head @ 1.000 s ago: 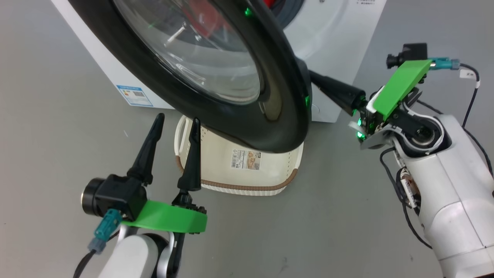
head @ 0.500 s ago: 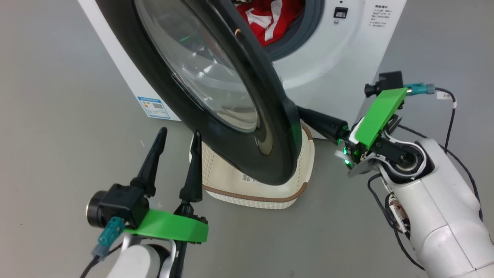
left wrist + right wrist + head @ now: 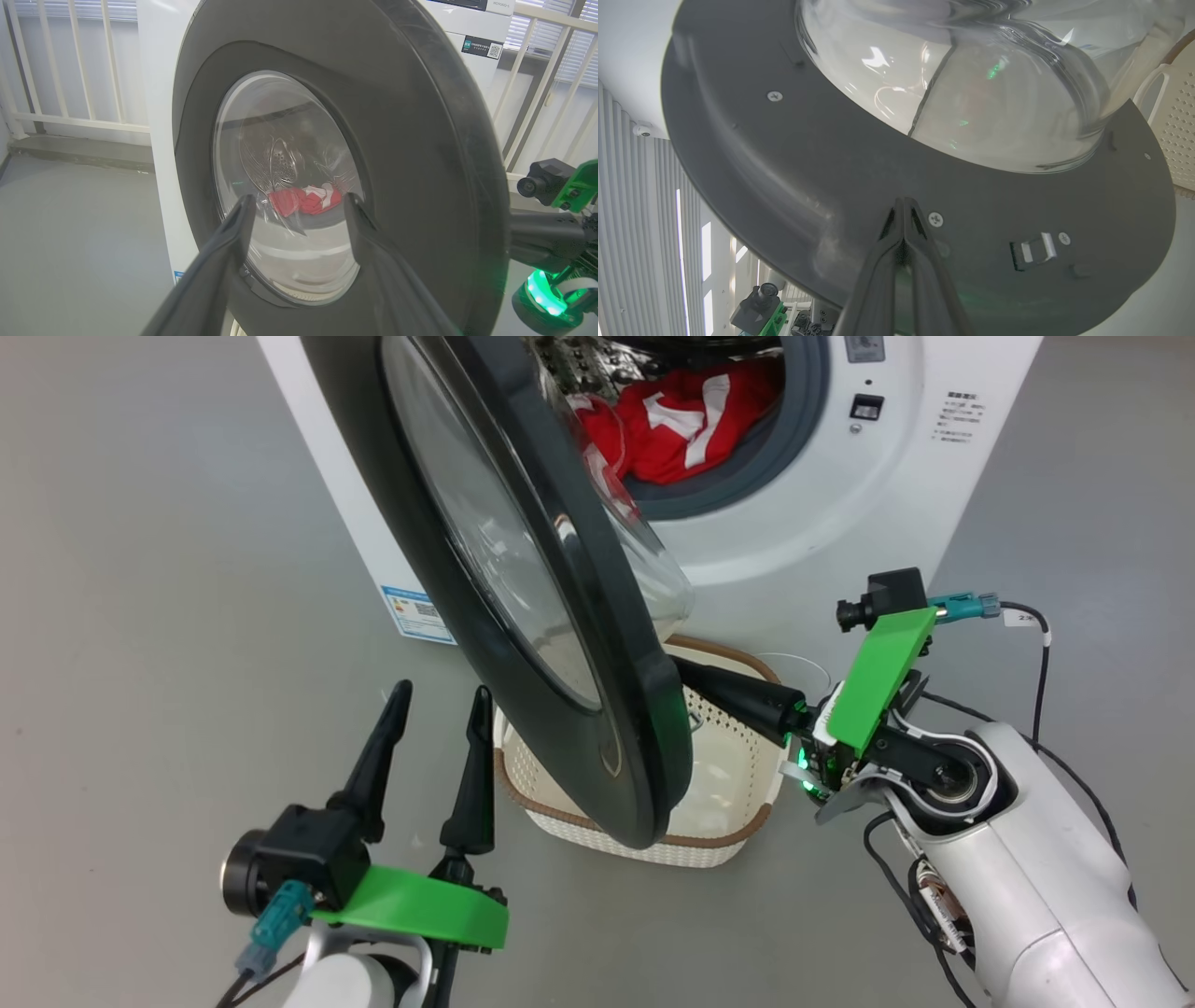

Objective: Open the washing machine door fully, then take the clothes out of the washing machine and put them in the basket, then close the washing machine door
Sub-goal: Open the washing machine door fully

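The washing machine door [image 3: 597, 644] stands partly swung out from the white washing machine [image 3: 840, 523], its black rim nearly edge-on. Red clothes [image 3: 691, 425] with white stripes lie in the drum. My right gripper [image 3: 686, 670] is shut, its tip against the door's inner face [image 3: 784, 163] just below the glass bowl [image 3: 971, 93]; in the right wrist view the gripper [image 3: 903, 201] holds nothing. My left gripper [image 3: 443, 691] is open, a short way in front of the door's outer side. Its wrist view looks between the gripper's [image 3: 300, 200] fingers through the window at the clothes [image 3: 322, 205]. The basket [image 3: 672, 854] sits on the floor under the door.
Grey floor lies all around. A blue label [image 3: 418, 613] marks the machine's lower front corner. White railings [image 3: 70, 70] stand behind the machine. The door's latch [image 3: 1034, 249] is right of my right fingers. My right arm [image 3: 1008, 859] reaches over the basket's right side.
The head camera has shifted. The door has swung further open, turning more edge-on, with my shut right gripper staying against its inner side. More of the drum and clothes shows.
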Available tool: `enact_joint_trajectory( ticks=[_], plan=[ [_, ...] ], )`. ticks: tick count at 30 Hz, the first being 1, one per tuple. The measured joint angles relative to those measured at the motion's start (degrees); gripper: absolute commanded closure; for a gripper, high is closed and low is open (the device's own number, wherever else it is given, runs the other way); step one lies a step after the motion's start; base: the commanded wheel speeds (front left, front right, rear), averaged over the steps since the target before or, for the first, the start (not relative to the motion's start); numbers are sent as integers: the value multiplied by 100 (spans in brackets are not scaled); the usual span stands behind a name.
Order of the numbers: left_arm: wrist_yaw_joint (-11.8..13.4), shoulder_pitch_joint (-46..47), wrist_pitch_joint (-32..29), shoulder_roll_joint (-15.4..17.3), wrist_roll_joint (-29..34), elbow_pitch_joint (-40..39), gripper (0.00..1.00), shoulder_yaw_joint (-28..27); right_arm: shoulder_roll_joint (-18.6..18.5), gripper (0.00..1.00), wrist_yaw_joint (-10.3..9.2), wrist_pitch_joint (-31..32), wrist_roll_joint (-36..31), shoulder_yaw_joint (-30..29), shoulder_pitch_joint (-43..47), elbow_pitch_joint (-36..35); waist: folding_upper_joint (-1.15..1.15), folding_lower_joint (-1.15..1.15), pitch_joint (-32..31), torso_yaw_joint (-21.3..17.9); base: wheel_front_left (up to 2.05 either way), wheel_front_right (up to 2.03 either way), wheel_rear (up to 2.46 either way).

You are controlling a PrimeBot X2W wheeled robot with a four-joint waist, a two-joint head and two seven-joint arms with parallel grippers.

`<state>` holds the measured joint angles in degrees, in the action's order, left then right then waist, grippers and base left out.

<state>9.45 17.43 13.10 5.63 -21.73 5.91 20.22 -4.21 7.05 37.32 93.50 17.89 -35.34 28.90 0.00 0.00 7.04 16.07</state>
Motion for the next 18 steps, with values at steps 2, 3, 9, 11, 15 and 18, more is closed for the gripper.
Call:
enact_joint_trajectory(
  ticks=[2, 3, 9, 11, 15, 18],
  plan=[
    [19, -31, -33, 3, -3, 7, 0, 20, -2, 100, 0, -9, 49, 65, 25, -53, 0, 0, -25, 56, 0, 0, 0],
    [19, -40, -42, 3, -5, 8, 0, 22, -2, 100, 0, -34, 74, 104, 39, -87, 0, 0, -38, 87, 0, 0, 0],
    [64, -117, -76, 22, -26, 47, 0, 35, -7, 100, 0, -80, 177, 307, 155, -180, 0, 0, -111, 294, 0, 0, 0],
    [64, -119, -93, 32, -57, 64, 0, 37, 0, 100, 0, -103, 183, 350, 205, -207, 0, 0, -136, 369, 0, 0, 0],
    [69, -150, -100, 45, -57, 68, 0, 53, -4, 100, 0, -153, 241, 434, 245, -219, 0, 0, -178, 529, 0, 0, 0],
    [70, -234, -136, 54, -57, 70, 0, 66, -7, 100, 0, -160, 283, 509, 253, -220, 0, 0, -202, 652, 0, 0, 0]
  ],
)
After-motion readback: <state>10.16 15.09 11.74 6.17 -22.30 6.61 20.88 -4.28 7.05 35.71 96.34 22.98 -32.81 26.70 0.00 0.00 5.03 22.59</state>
